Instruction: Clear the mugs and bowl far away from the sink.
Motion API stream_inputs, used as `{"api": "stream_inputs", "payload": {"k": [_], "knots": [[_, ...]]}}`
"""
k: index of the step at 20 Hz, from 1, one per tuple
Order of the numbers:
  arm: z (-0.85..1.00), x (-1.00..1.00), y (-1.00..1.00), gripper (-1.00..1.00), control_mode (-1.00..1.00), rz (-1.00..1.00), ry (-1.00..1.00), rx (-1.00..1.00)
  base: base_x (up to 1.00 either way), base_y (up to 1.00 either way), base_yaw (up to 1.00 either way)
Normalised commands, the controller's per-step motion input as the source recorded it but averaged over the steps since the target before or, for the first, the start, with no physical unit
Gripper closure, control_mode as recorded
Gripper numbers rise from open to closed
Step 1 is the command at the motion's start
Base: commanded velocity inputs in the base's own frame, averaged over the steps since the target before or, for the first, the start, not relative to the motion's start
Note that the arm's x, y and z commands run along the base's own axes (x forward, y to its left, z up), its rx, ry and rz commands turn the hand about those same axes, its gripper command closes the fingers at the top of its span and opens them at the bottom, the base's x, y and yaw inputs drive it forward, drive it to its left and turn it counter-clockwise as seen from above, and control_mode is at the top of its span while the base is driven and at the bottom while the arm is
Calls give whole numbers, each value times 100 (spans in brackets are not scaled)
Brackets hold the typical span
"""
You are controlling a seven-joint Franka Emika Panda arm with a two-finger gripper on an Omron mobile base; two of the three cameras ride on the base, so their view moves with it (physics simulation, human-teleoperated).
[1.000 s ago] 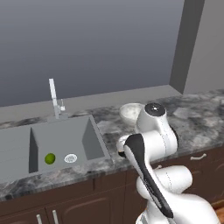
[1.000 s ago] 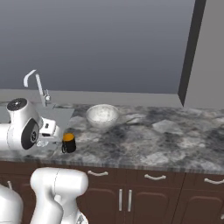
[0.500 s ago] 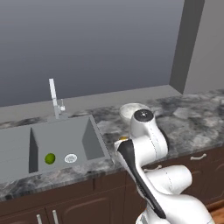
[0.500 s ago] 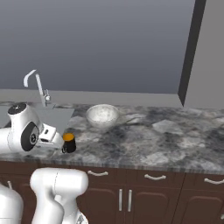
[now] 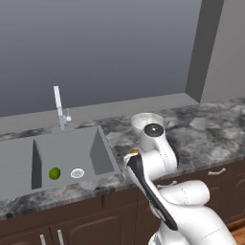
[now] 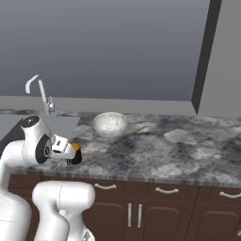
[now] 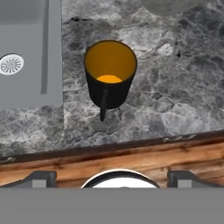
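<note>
One mug, dark outside and orange-yellow inside, stands upright on the marble counter just right of the sink, its handle turned toward the counter's front edge. My gripper is open, hanging above the front edge with the mug ahead of its fingertips and apart from them. In the right base view the mug sits right beside my hand. From the left base camera my arm covers all but an orange sliver of the mug. The speckled off-white bowl stands farther back on the counter.
The grey sink holds a small green fruit next to the round white drain. A silver tap rises behind it. Bare marble counter runs to the right of the bowl, up to a wall corner.
My arm has folded lower and swung left, bringing the hand down close over the mug. The mug, the bowl and the base have not moved.
</note>
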Motion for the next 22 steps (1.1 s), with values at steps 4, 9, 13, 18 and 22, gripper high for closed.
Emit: {"api": "stream_inputs", "payload": {"k": [4, 9, 13, 18, 22], "knots": [[-34, 39, 0, -100, -100, 8, 0, 1, 0, 0, 0], [-33, 33, 0, -100, -100, 7, 0, 1, 0, 0, 0], [-24, 33, 0, -100, -100, 4, 0, 0, 0, 0, 0], [-31, 10, 0, -100, -100, 0, 0, 0, 0, 0, 0], [-30, 3, 0, -100, -100, 0, 0, 0, 0, 0, 0]]}}
